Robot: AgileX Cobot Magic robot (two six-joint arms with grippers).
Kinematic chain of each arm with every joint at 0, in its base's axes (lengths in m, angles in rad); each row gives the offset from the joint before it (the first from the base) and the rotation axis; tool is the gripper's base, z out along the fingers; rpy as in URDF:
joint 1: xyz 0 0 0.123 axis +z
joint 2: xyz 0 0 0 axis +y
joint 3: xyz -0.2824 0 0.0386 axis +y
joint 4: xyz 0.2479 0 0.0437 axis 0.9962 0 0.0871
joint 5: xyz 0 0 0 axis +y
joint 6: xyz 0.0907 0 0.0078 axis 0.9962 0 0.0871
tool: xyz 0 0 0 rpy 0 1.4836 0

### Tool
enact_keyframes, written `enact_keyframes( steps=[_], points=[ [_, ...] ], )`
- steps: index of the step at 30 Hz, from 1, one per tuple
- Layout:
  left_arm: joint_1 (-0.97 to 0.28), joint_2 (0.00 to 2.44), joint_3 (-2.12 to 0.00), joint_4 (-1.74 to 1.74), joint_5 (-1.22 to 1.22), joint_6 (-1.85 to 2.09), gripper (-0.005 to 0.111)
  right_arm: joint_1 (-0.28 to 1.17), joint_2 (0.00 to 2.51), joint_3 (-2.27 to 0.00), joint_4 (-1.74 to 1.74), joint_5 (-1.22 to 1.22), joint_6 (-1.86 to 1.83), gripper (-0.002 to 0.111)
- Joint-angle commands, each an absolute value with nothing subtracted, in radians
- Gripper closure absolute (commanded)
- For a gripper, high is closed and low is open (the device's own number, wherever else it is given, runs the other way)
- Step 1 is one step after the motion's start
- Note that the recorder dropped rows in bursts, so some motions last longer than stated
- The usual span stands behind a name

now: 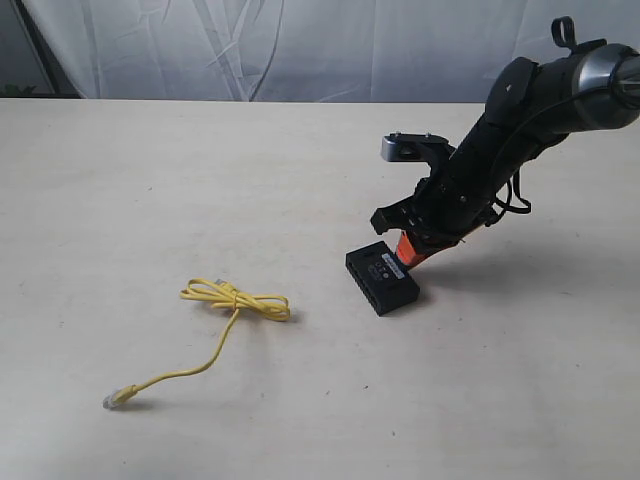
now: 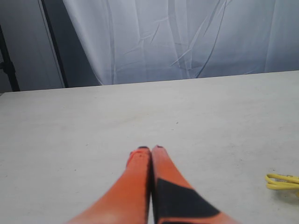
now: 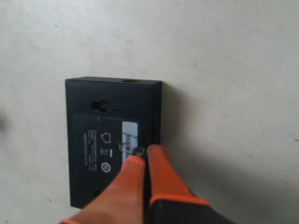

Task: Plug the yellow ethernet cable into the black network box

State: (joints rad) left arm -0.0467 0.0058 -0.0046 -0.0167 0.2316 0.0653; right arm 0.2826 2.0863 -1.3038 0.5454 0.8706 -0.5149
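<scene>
Your right claw (image 3: pixel 142 156) was pressed together and empty, its tips on or just above the black network box (image 3: pixel 107 121), near one edge. Your left claw (image 2: pixel 150 150) was pressed together too, holding nothing. The yellow ethernet cable (image 1: pixel 250 303) lay on the tabletop (image 1: pixel 150 180), well apart from the box. An off-centre push could have tipped or spun the box, turning its ports away.

Worktop (image 1: pixel 140 180): pale beige, matte.
Left part: thin bright-yellow ethernet cable (image 1: pixel 245 299), partly looped.
Right part: small flat black plastic network box (image 1: pixel 382 277), well apart.
</scene>
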Motion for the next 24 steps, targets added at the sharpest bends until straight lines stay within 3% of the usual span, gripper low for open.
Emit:
enact_keyframes(
  steps=[1, 15, 24],
  points=[
    [-0.042, 0.000, 0.000, 0.019, 0.230, 0.062, 0.107, 0.281, 2.086, -1.300, 0.525, 0.867, -0.517, 0.109],
    [-0.042, 0.000, 0.000, 0.036, 0.213, 0.062, 0.107, 0.281, 2.086, -1.300, 0.523, 0.867, -0.517, 0.109],
    [-0.042, 0.000, 0.000, 0.036, 0.048, 0.062, 0.107, 0.281, 2.086, -1.300, 0.523, 0.867, -0.517, 0.109]
  ],
)
